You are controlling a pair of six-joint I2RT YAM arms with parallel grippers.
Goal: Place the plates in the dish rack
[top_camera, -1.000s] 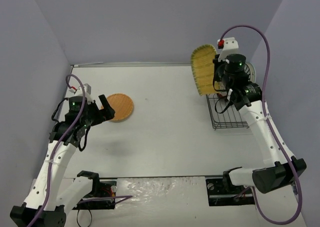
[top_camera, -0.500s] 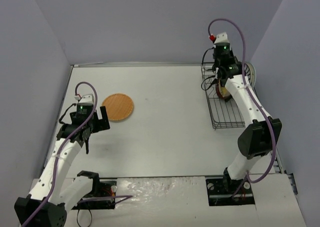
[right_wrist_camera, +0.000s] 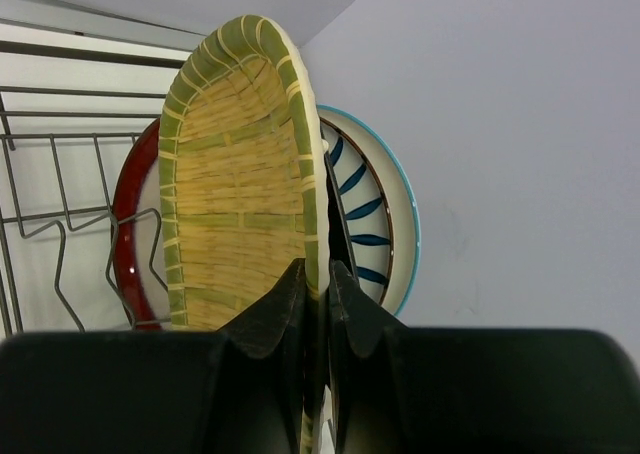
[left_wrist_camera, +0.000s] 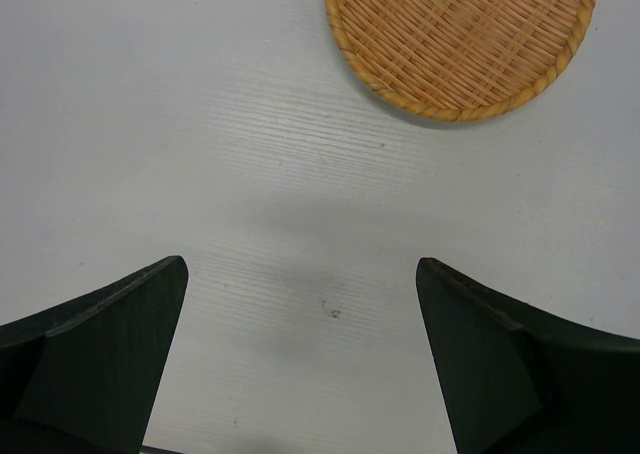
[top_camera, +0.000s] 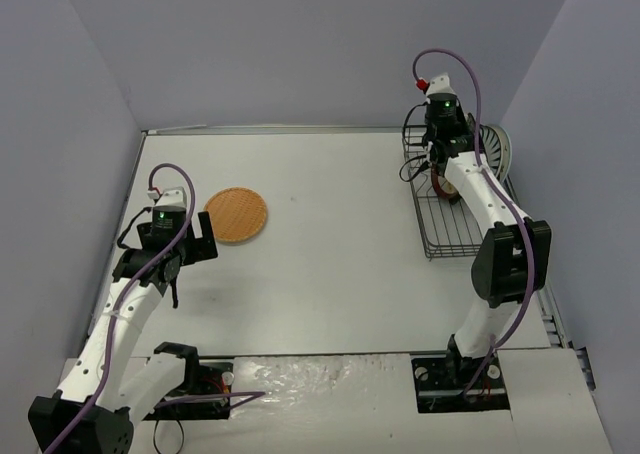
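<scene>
My right gripper (right_wrist_camera: pixel 317 274) is shut on the rim of the squarish yellow woven-look plate (right_wrist_camera: pixel 235 174), which stands on edge in the black wire dish rack (right_wrist_camera: pixel 55 224). A red-rimmed plate (right_wrist_camera: pixel 135 199) stands to its left and a white striped plate (right_wrist_camera: pixel 370 204) to its right. In the top view the right gripper (top_camera: pixel 440 169) is over the far end of the rack (top_camera: pixel 455 229). The round orange-brown plate (top_camera: pixel 237 214) lies flat on the table at the left. My left gripper (top_camera: pixel 205 239) is open and empty just in front of it, with the plate (left_wrist_camera: pixel 460 34) beyond its fingertips (left_wrist_camera: pixel 170 274).
The rack sits against the right wall, with the striped plate (top_camera: pixel 497 149) at its far end. Purple-grey walls close in the table on the left, back and right. The rack's near rows of tines hold nothing.
My right arm has swung the yellow plate down from above the rack into it, among the standing plates. My left gripper has drawn back a little from the orange-brown plate.
</scene>
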